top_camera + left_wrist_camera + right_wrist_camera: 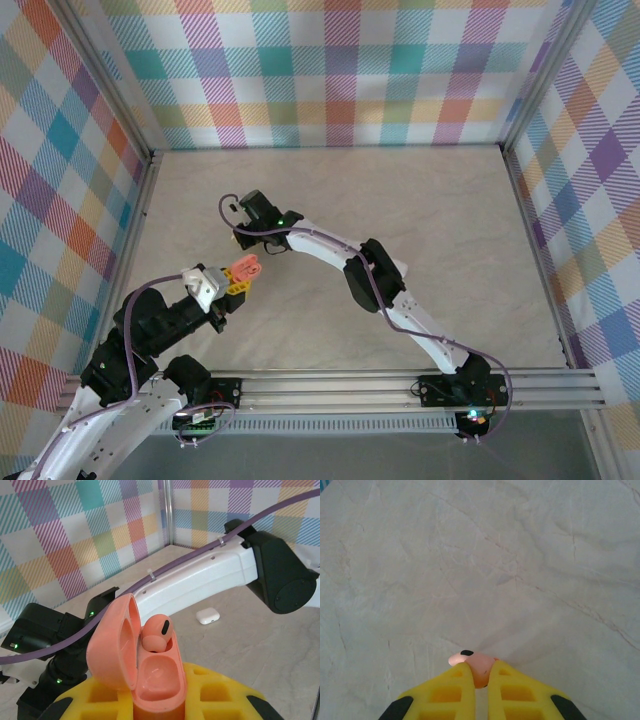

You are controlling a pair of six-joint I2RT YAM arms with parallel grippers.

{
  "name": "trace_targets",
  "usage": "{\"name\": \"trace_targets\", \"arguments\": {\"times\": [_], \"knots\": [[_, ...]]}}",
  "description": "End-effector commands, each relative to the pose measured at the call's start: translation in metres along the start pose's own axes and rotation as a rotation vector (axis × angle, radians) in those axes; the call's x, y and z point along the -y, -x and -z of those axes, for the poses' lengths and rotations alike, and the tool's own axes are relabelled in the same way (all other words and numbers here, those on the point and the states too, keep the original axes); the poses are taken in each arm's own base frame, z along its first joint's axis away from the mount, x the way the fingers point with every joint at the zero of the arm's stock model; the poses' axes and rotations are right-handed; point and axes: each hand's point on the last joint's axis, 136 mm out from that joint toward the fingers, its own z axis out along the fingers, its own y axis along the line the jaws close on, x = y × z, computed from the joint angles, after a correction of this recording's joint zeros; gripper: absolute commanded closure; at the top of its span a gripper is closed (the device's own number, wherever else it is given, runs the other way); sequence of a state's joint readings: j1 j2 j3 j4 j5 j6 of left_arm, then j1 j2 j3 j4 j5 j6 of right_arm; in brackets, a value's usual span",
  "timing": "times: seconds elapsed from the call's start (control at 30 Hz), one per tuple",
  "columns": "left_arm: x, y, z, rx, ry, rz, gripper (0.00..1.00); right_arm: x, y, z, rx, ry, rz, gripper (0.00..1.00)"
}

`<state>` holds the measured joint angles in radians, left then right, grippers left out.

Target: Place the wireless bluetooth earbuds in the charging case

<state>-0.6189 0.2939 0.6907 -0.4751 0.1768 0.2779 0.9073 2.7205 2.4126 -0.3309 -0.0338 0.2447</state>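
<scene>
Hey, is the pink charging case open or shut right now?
Open. The charging case has its lid swung back, one earbud seated inside, the other well empty.

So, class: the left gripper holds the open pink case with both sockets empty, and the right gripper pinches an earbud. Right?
Not both empty: the left wrist view shows one earbud already sitting in the open charging case. Otherwise yes: the left gripper holds the case, the right gripper pinches the other earbud.

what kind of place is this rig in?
Looks like an enclosed robot test cell, not a home or shop: plaid-print walls, a marble-look tabletop, and a left arm and right arm bolted to an aluminium rail at the near edge.
</scene>
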Motion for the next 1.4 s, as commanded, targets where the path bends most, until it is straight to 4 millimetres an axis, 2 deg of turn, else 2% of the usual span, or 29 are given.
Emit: {"name": "trace_targets", "arguments": {"times": [0.0, 0.2, 0.4, 0.53, 0.77, 0.87, 1.0, 1.13, 1.37], "knots": [[-0.003, 0.01, 0.007, 0.03, 0.018, -0.001, 1.0, -0.016, 0.022, 0.03, 0.034, 0.015, 0.049, 0.96], [-0.002, 0.008, 0.006, 0.028, 0.011, 0.004, 1.0, 0.0, 0.011, 0.06, 0.008, -0.023, 0.043, 0.97], [0.003, 0.009, -0.002, 0.05, -0.023, 0.018, 1.0, 0.028, 0.006, 0.111, 0.031, -0.084, 0.028, 0.97], [0.007, 0.01, -0.013, 0.041, -0.059, 0.037, 1.0, 0.051, -0.009, 0.142, 0.006, -0.148, 0.013, 0.97], [0.015, 0.013, -0.036, 0.072, -0.134, 0.062, 1.0, 0.094, -0.05, 0.194, -0.052, -0.246, -0.066, 0.98], [0.024, 0.003, -0.049, 0.077, -0.19, 0.037, 1.0, 0.106, -0.06, 0.221, -0.039, -0.268, -0.103, 0.98], [0.031, -0.006, -0.064, 0.083, -0.242, 0.021, 1.0, 0.109, -0.063, 0.257, -0.011, -0.305, -0.083, 0.98], [0.033, -0.007, -0.078, 0.08, -0.269, 0.008, 1.0, 0.104, -0.059, 0.297, 0.028, -0.338, -0.044, 0.98], [0.031, -0.004, -0.1, 0.083, -0.286, 0.002, 1.0, 0.081, -0.042, 0.36, 0.156, -0.316, 0.042, 0.98]]}}
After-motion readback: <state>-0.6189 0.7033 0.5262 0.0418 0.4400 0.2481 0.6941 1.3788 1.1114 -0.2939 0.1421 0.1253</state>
